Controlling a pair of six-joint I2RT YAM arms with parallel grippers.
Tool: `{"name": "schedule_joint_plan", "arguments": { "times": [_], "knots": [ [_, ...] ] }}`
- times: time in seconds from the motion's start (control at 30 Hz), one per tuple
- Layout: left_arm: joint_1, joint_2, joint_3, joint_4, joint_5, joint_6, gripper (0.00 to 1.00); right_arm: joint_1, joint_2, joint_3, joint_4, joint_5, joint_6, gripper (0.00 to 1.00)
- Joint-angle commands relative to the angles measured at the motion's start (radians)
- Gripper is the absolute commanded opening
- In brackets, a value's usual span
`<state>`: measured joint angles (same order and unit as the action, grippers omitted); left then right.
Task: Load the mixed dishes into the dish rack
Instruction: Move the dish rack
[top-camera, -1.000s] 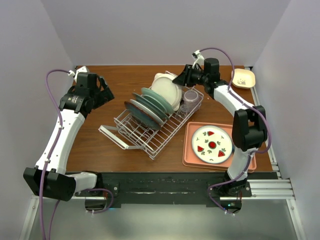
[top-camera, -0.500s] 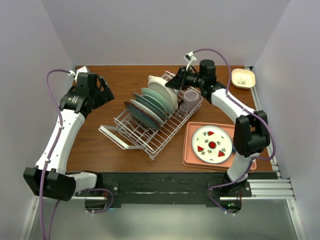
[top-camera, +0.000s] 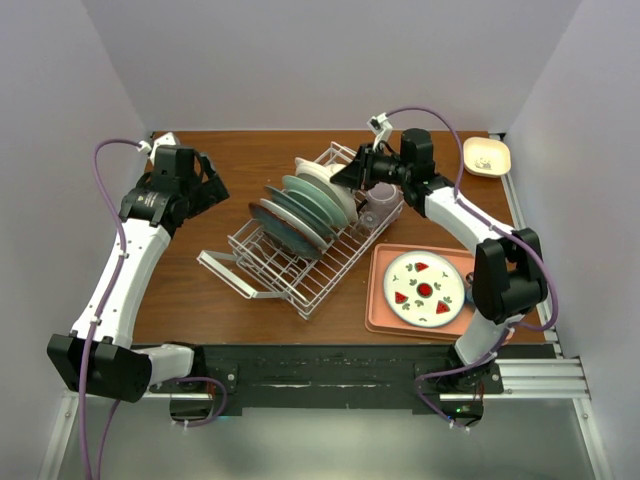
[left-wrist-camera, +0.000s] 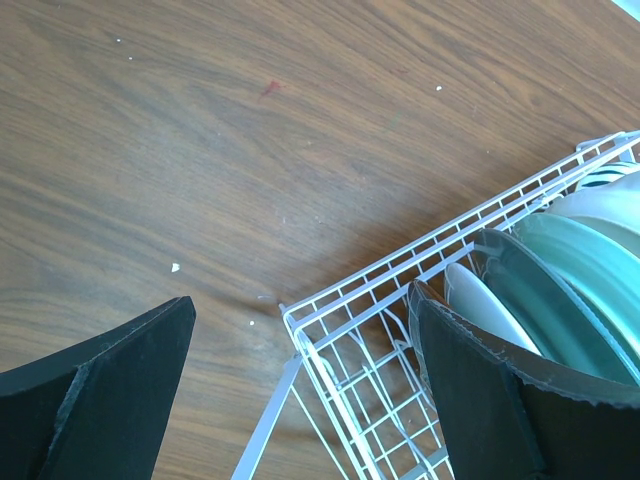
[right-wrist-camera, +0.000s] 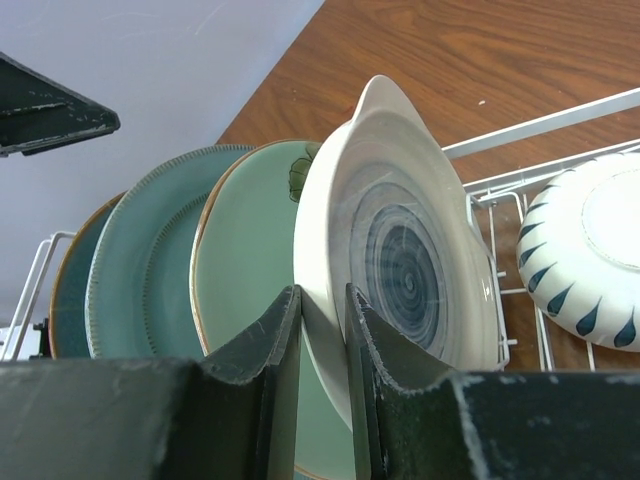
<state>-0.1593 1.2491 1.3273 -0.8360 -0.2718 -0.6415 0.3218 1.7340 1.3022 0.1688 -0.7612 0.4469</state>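
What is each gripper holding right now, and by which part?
The right gripper pinches the cream plate by its rim, one finger on each face, with the plate upright in the dish rack. The left gripper is open and holds nothing.

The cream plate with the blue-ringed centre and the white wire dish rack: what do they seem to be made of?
The cream plate with the blue-ringed centre: probably glazed ceramic; smooth, slightly glossy surface, thick rounded rim, brushed-looking rings. Melamine cannot be excluded.
The white wire dish rack: probably metal wire with a white coating; thin, straight, evenly white rods joined in a grid.
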Motion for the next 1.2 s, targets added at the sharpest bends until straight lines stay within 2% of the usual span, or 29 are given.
{"name": "schedule_joint_plan", "arguments": {
  "times": [0.0,0.03,0.13,0.2,0.33,0.57,0.63,0.7,0.83,0.93,0.97,1.03,1.07,1.17],
  "knots": [
    [0.004,-0.007,-0.004,0.032,0.006,0.029,1.0,0.008,-0.044,-0.015,0.003,-0.024,0.021,0.09],
    [0.006,-0.007,-0.004,0.032,0.006,0.029,1.0,0.01,-0.045,-0.012,0.003,-0.024,0.024,0.19],
    [0.006,-0.008,-0.004,0.034,0.005,0.028,1.0,0.008,-0.054,-0.003,0.006,-0.026,0.036,0.34],
    [0.006,-0.008,-0.002,0.034,0.005,0.028,1.0,0.01,-0.057,0.006,0.006,-0.033,0.055,0.36],
    [0.006,-0.007,-0.002,0.035,0.002,0.029,1.0,0.013,-0.067,0.003,0.041,-0.061,0.093,0.49],
    [0.007,-0.007,0.001,0.034,-0.003,0.039,1.0,0.013,-0.093,0.0,0.043,-0.041,0.119,0.66],
    [0.009,-0.007,0.006,0.034,-0.006,0.04,1.0,0.011,-0.103,0.006,0.037,-0.023,0.121,0.75],
    [0.009,-0.013,0.01,0.037,-0.006,0.049,1.0,0.013,-0.122,0.017,0.029,-0.006,0.116,0.98],
    [0.009,-0.023,0.013,0.064,0.012,0.074,1.0,0.013,-0.157,0.034,-0.024,0.06,0.09,0.99],
    [0.009,-0.033,0.012,0.089,0.039,0.1,1.0,0.011,-0.208,0.028,-0.066,0.201,0.052,0.99],
    [0.009,-0.037,0.009,0.094,0.043,0.112,1.0,0.011,-0.241,0.02,-0.074,0.314,0.039,0.99],
    [0.009,-0.045,0.006,0.106,0.049,0.12,1.0,0.011,-0.275,-0.013,-0.103,0.445,0.032,0.99],
    [0.009,-0.053,0.003,0.112,0.048,0.126,1.0,0.011,-0.293,-0.026,-0.117,0.582,0.02,0.99],
    [0.009,-0.066,0.001,0.12,0.031,0.134,1.0,0.008,-0.352,-0.069,-0.166,0.742,0.018,0.99]
  ]
}}
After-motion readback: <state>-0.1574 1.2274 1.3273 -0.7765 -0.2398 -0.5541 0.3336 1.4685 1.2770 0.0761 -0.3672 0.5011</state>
